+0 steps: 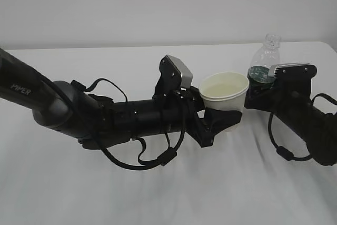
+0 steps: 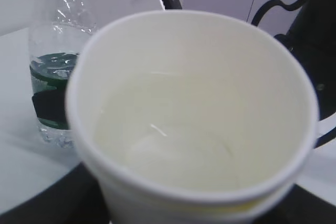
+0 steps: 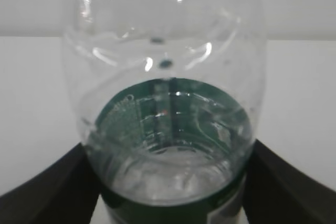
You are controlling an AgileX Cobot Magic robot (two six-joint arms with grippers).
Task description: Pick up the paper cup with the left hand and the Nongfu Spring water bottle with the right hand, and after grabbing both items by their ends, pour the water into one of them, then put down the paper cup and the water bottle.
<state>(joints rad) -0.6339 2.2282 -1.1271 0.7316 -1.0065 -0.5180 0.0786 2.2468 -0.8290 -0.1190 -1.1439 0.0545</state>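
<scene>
The white paper cup (image 1: 224, 90) is held upright just above the table, with my left gripper (image 1: 221, 118) shut on its lower part. It fills the left wrist view as a wide cup (image 2: 194, 114) with pale liquid inside. The clear Nongfu Spring water bottle (image 1: 266, 56) stands upright just right of the cup, capless, with a little water at its bottom (image 3: 168, 177). My right gripper (image 1: 261, 92) is open around its green-labelled lower half. Its black fingers (image 3: 42, 192) flank the bottle (image 3: 168, 103) closely, a thin gap showing at the lower left.
The white-covered table (image 1: 158, 193) spreads around both arms, and its far edge meets a pale wall behind. The left arm marked PIPER (image 1: 23, 90) lies low across the left half with loose cables. Seen from the left wrist, the bottle (image 2: 55, 77) stands behind the cup.
</scene>
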